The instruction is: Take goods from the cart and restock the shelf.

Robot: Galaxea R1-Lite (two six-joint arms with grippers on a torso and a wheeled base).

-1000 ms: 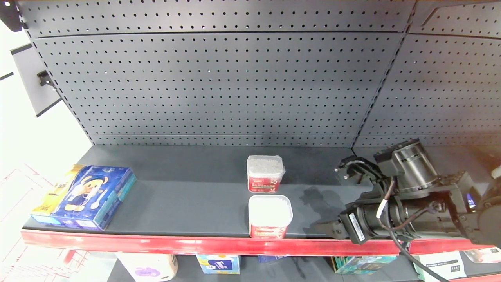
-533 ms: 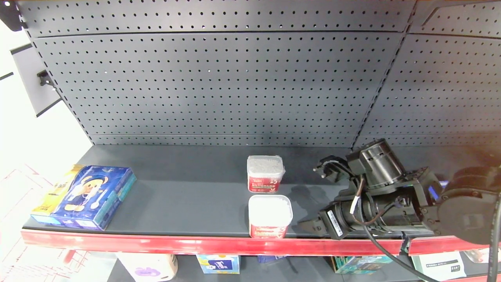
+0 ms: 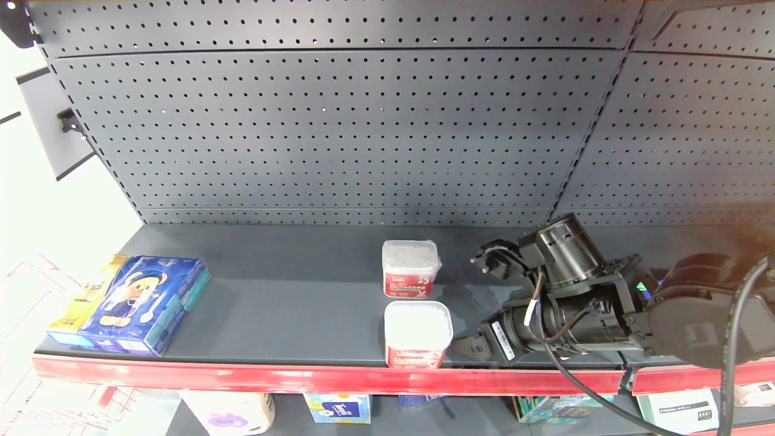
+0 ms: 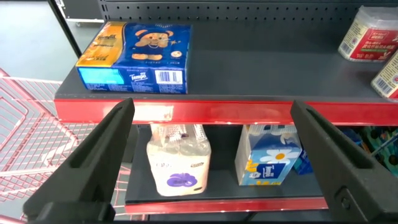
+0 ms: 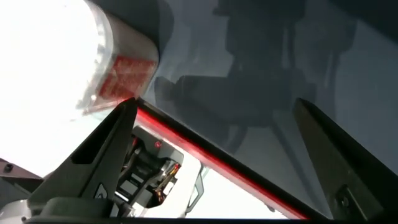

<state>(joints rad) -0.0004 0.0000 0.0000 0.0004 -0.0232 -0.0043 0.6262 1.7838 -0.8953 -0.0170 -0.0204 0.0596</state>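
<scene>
Two white tubs with red labels stand mid-shelf, the rear tub (image 3: 410, 269) behind the front tub (image 3: 418, 333), which sits at the red front edge. My right gripper (image 3: 469, 346) lies low over the shelf (image 3: 290, 297), just right of the front tub, apart from it. In the right wrist view this gripper (image 5: 216, 106) is open and holds nothing, with the front tub (image 5: 115, 59) off to one side. My left gripper (image 4: 212, 107) is open and holds nothing, in front of the shelf's red edge (image 4: 211, 112). The rear tub (image 4: 367, 34) and the front tub (image 4: 388, 74) show beyond it.
A blue box with a bear picture (image 3: 139, 303) lies at the shelf's left end. The lower shelf holds a wrapped tissue pack (image 4: 180, 168) and a blue tissue box (image 4: 267, 158). The red wire cart (image 4: 25, 137) stands left. A pegboard wall (image 3: 339, 133) backs the shelf.
My right arm has slid left along the shelf's front, bringing its gripper closer to the front tub. The tubs and boxes have not moved.
</scene>
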